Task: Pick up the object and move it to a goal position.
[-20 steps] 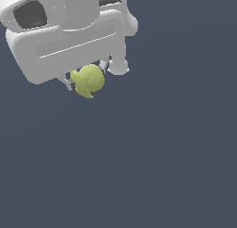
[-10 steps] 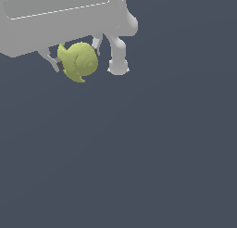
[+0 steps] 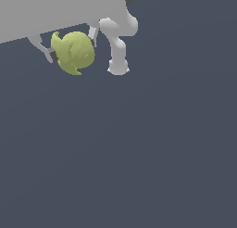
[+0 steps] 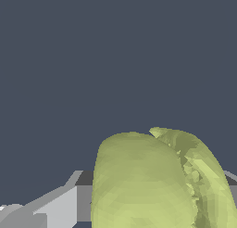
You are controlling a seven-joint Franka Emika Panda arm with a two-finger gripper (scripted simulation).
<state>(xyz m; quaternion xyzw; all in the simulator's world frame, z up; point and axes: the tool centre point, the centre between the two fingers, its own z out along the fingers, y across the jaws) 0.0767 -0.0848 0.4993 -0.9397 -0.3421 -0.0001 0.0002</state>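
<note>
1. The object (image 3: 73,52), a matte yellow-green lump with a small pointed nub, sits in the upper left of the exterior frame; in the wrist view it (image 4: 155,180) fills the lower right, a ridged seam running down one side.
2. The gripper (image 3: 71,48) has closed around it, one finger (image 3: 42,48) pressing from the exterior view's left and the other (image 3: 94,33) from the right; the jaws stand only as far apart as the lump is wide (it is narrower than the gripper's span), so the hold looks like a firm pinch meant for carrying.
3. Beside it, toward the exterior view's right, the arm's white base (image 3: 118,46) curves down to the dark floor (image 3: 139,153).
4. Most of the hand is cut off by the frame's top edge; no goal marker shows in either view; whether the object hangs clear of the floor cannot be told for sure, though nothing appears beneath it.
</note>
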